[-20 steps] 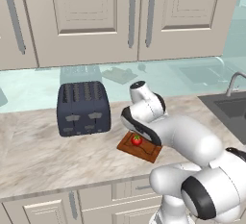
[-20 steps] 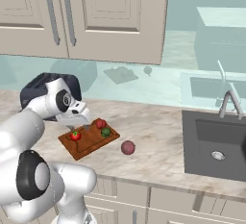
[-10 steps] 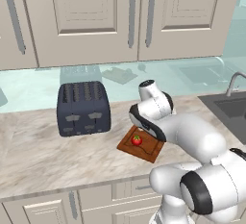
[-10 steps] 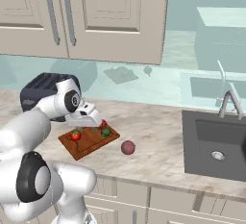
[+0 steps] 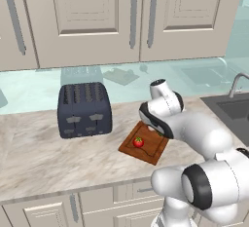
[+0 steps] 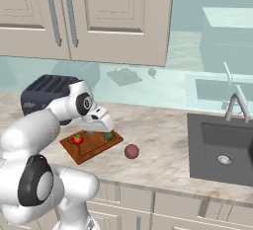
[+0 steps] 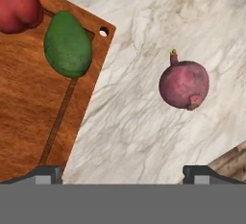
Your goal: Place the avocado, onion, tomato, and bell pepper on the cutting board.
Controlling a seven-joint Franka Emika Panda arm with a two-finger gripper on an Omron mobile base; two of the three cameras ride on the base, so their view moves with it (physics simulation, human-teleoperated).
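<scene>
The cutting board [image 6: 85, 151] lies on the counter to the right of the toaster. On it sit the tomato [image 6: 77, 139], the avocado [image 6: 108, 136] and, at the top left corner of the hand view, the red bell pepper [image 7: 17, 4]. The onion [image 6: 131, 151] rests on the bare counter just right of the board. My gripper [image 6: 100, 128] hangs open over the board's right edge, holding nothing. In the hand view the avocado [image 7: 68, 43] lies at the upper left on the cutting board [image 7: 24, 112]. The onion [image 7: 184, 84] is at the right, above the gripper [image 7: 122, 175].
A dark toaster [image 5: 85, 109] stands left of the board. A sink [image 6: 222, 150] with a faucet [image 6: 237, 103] is set into the counter at the right. Cabinet doors hang above the backsplash. Bare marble counter [image 6: 158, 135] surrounds the onion.
The hand has swung right, from over the middle of the board to its right edge, nearer the onion. The jaws stayed open. The things on the board have not moved.
</scene>
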